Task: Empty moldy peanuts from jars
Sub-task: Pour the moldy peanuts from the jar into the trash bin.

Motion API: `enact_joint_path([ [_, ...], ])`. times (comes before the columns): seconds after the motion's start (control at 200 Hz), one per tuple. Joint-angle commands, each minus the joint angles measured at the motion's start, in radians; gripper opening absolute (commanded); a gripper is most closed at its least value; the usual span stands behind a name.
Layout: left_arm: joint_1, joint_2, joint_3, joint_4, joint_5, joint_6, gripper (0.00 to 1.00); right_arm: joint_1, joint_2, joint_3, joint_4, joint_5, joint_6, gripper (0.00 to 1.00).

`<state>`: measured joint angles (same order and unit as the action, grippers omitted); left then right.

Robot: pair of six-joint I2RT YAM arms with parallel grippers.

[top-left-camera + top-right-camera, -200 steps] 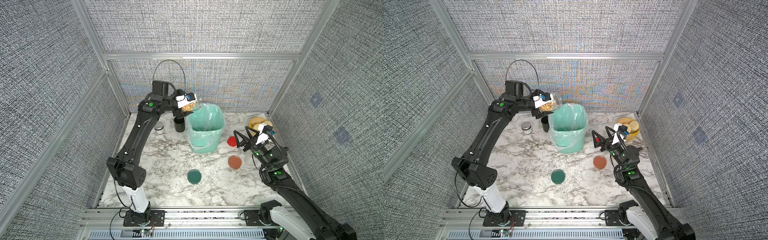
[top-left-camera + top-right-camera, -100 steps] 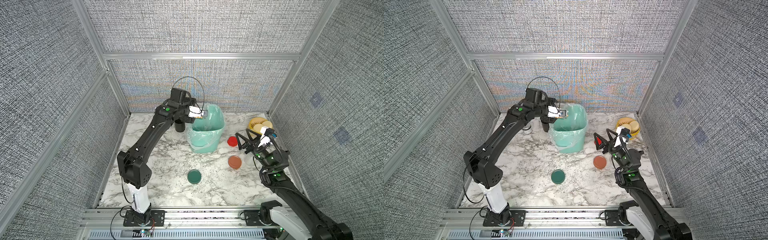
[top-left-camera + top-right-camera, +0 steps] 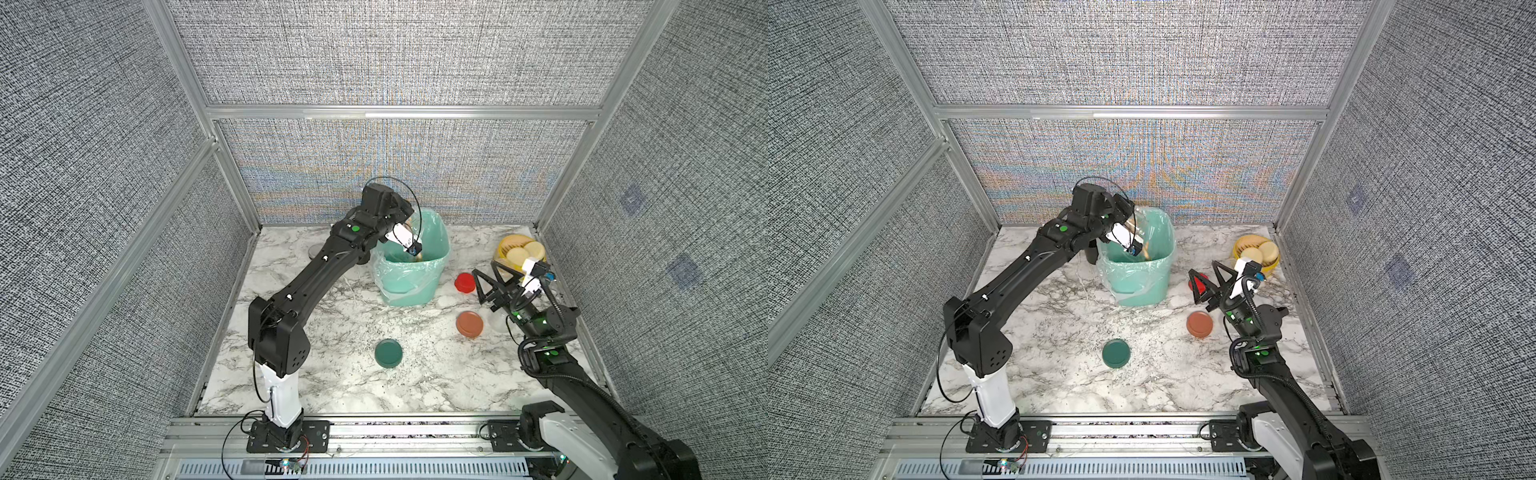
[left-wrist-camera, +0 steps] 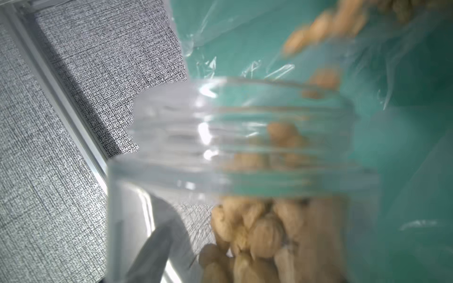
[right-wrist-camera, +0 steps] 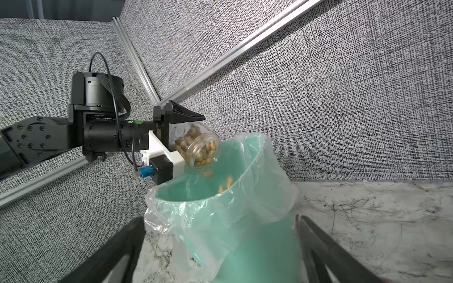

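A: Left gripper [image 5: 192,142]?
B: Clamped on 1 tilted jar [image 5: 208,147], mouth over the green bin [image 5: 257,245] at 12 o'clock, spilling moldy peanuts [image 5: 204,160] in.
A: Right gripper [image 3: 496,277]?
B: Spread wide, empty, at 3 o'clock of bin.

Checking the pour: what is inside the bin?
The bin holds a clear liner and a few peanuts dropping from the tilted jar above. How many lie at the bottom cannot be seen: its wall and the left arm cover it.
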<state>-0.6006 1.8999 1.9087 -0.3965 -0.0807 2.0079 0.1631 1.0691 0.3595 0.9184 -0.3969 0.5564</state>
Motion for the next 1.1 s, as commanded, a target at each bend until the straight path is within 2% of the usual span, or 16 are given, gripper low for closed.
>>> enact_joint_path([
  [0.0, -0.003, 0.005, 0.010, 0.065, -0.083, 0.307, 0.00, -0.004, 0.013, -0.006, 0.087, -0.011, 0.038, 0.98],
  [0.065, -0.009, 0.008, 0.016, 0.067, -0.092, 0.392, 0.00, -0.007, 0.020, -0.010, 0.099, -0.012, 0.041, 0.98],
  [0.21, -0.017, 0.013, 0.033, 0.071, -0.075, 0.496, 0.00, -0.017, 0.036, -0.019, 0.129, -0.019, 0.054, 0.98],
  [0.405, 0.003, 0.002, 0.017, 0.088, 0.002, 0.683, 0.00, -0.035, 0.077, -0.024, 0.229, -0.038, 0.116, 0.98],
  [0.666, 0.010, -0.028, 0.014, 0.034, 0.089, 0.693, 0.00, -0.049, 0.127, 0.024, 0.232, -0.122, 0.129, 0.98],
  [0.821, 0.007, -0.015, -0.025, 0.025, 0.082, 0.690, 0.00, -0.049, 0.138, 0.013, 0.257, -0.116, 0.140, 0.98],
  [0.996, 0.019, 0.022, 0.082, 0.113, 0.030, 0.670, 0.00, -0.048, 0.118, -0.011, 0.247, -0.111, 0.135, 0.98],
  [1.096, 0.021, 0.012, 0.029, 0.066, 0.035, 0.671, 0.00, -0.050, 0.113, -0.025, 0.254, -0.104, 0.136, 0.98],
])
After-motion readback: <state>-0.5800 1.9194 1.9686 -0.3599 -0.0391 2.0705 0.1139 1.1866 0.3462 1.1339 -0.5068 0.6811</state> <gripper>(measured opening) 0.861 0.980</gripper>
